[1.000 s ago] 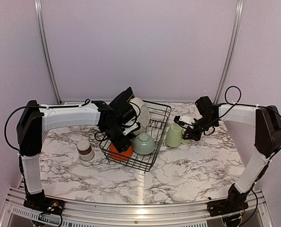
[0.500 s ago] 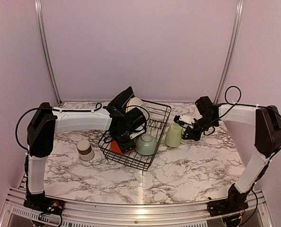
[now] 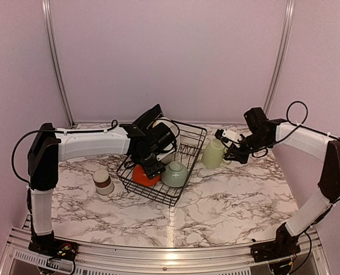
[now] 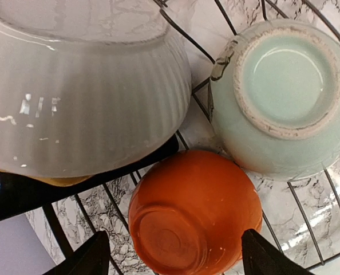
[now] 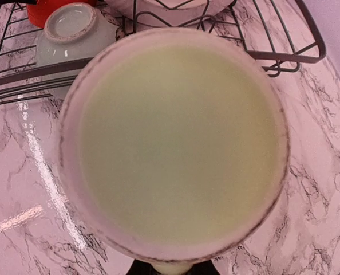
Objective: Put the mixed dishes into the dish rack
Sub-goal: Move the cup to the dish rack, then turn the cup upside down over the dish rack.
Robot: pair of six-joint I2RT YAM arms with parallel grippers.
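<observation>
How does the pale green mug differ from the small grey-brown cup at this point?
The pale green mug is held by the right gripper next to the right side of the dish rack. The grey-brown cup stands untouched on the table, left of the rack. The mug is larger and plain green. The cup is darker brown below and paler above. Neither is in the rack yet.

A white marble-patterned table [image 3: 227, 212] stands before plain pale lilac walls [image 3: 170, 57] framed by metal rails [image 3: 55, 63].
</observation>
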